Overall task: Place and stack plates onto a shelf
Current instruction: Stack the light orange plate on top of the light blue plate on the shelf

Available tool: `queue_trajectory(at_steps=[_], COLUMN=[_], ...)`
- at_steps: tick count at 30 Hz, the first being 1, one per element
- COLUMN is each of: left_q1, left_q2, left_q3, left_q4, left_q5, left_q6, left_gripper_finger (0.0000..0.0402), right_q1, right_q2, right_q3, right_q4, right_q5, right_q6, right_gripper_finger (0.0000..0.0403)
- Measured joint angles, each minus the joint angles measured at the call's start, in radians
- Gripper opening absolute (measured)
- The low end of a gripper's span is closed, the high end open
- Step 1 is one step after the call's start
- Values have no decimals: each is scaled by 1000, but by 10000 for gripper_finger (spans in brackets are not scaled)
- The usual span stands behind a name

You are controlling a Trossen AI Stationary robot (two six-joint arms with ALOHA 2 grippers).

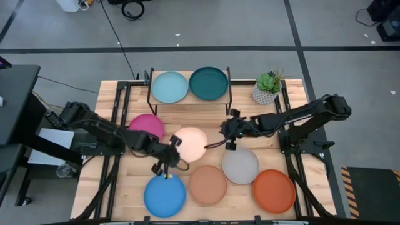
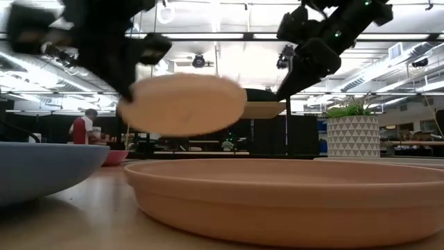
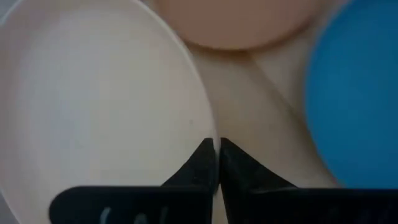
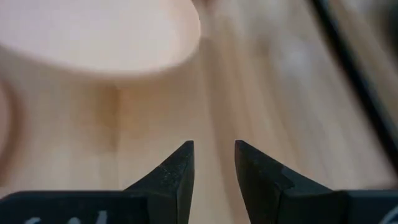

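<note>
Fingers of the left gripper (image 3: 216,149) pinch the rim of the cream plate (image 3: 99,106), which hangs lifted off the table (image 4: 261,93). Right gripper (image 4: 213,155), fingers apart, empty, hovers beside that plate.

**Setting: robotics lab in an open industrial hall**

The premises present as a research or test lab. The slatted wooden table (image 1: 206,119) stands on a grey concrete floor (image 1: 250,25) marked with dark lines, with loose cables (image 1: 131,9) on it. Hazard striping (image 1: 350,187) edges a mat beside the rig. The low view shows long ceiling light strips (image 2: 208,36), exposed ductwork, distant workbenches and a person (image 2: 84,127) in the background.
</note>
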Motion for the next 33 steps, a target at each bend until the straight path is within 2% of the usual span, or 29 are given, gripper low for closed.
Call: queue_trajectory(at_steps=[3,7,13,19,25,33], left_q1=[65,158,332,542,715,751], left_q2=[-30,-90,-111,-96,-68,-29], left_q3=[104,225,348,356,357,356], left_q4=[-104,-234,-371,-384,-383,-447], left_q5=[-7,-55,-110,-94,36,43], left_q6=[2,10,106,222,241,241], left_gripper_finger=[15,15,15,15,15,15], right_q1=[0,16,41,46,46,46], right_q2=[-73,-156,-179,-143,-102,-92], right_q3=[0,0,0,0,0,0], right_q4=[-71,-133,-124,-102,-75,-60], right_q5=[40,41,41,40,33,31], right_q6=[48,94,108,106,101,102], right_gripper_finger=[122,122,122,122,122,122])
